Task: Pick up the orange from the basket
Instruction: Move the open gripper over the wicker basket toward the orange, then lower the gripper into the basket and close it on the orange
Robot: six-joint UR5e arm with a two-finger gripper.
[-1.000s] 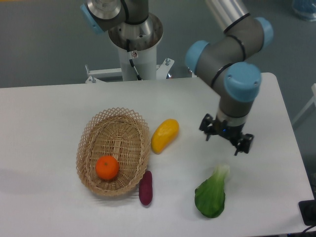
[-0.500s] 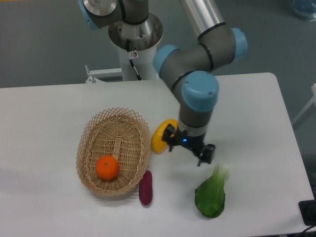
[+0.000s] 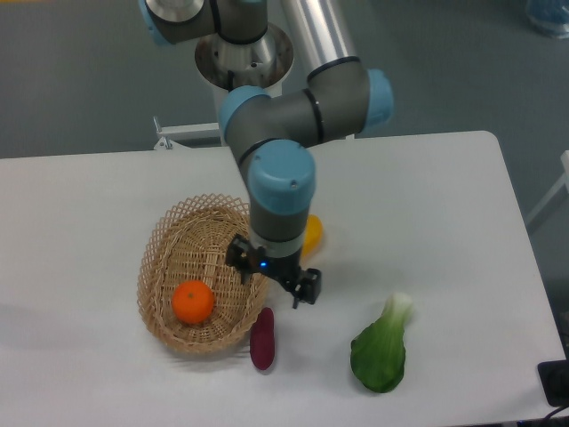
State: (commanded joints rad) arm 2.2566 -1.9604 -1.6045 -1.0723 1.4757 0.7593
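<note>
Two fingers of my gripper [image 3: 274,277] hang spread apart with nothing between them, one at the basket's right rim and the other out over bare table to its right. My wrist points down from above, so that my forearm covers most of the yellow fruit [image 3: 312,231] behind me; only its right end shows.

The orange [image 3: 193,302] lies inside the basket [image 3: 169,258], on the woven floor toward the lower left part of the bowl. It sits to the left of my fingers and a little lower in the view, with the basket's right wall and part of its floor between us. I am not touching it, and I am not over it: my fingertips are at the rim, while the orange rests well inside.

A dark purple vegetable [image 3: 262,338] lies on the table [image 3: 462,222] just below my fingers, close to the basket's lower right edge. A leafy green vegetable [image 3: 380,351] lies farther right, well apart from the basket and from me.
</note>
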